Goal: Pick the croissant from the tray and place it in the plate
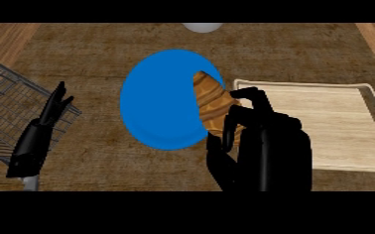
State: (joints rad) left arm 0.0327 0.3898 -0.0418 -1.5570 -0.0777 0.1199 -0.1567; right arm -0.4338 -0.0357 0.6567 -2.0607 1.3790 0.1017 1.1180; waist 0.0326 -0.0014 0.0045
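Right hand (267, 148), lower right of centre: fingers and thumb curled round the croissant (209, 101), gripping its lower end. That end is hidden behind the fingers, and only the upper, pointed part shows, brown with darker bands.

The croissant sits over the right edge of the blue plate (157, 104) at frame centre, tip pointing up and slightly left. Can't tell whether it touches the plate or is held above it. It is off the tray (300, 83), which is the pale wooden one with a raised rim at the right of the frame. The tray's right side is cut off by the frame edge, and its lower left corner is covered by the right hand and forearm. The hand also hides the plate's lower right rim.

Left hand (36, 139), far left: open, fingers straight and pointing up, resting, holding nothing. It overlaps a grey wire basket (18, 91) that is cut off by the left edge, so only part of the mesh shows.

Pale rounded object (202, 27) at top centre, mostly cut off by the top edge, can't identify it. It is well apart from the plate.

Everything sits on a brown textured counter (95, 49). Lighter wood strips (15, 39) show in the upper corners.
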